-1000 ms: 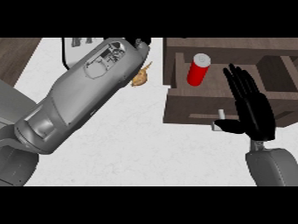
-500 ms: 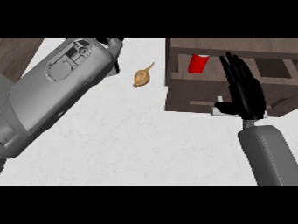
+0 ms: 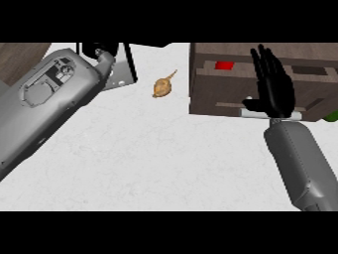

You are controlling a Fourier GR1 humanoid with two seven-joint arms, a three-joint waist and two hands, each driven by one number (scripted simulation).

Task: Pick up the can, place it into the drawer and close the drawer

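One red can [image 3: 225, 65] showed, only as a small patch inside the single open wooden drawer [image 3: 214, 96], near its left end and just left of the right hand [image 3: 272, 87]. That hand hung over the drawer with its fingers [image 3: 263, 62] straight, side by side and pointing away, its thumb [image 3: 252, 103] out to the left, holding nothing. It hid part of the drawer's inside and of the pale handle [image 3: 249, 114] on the front. The left hand [image 3: 92, 48] was at the top edge behind its broad grey forearm [image 3: 39, 109]; whether it was open or closed could not be told. One tan tapered thing [image 3: 162, 87] lay on the white counter [image 3: 164, 149] between forearm and drawer. One green thing [image 3: 334, 115] peeked out at the drawer's right.
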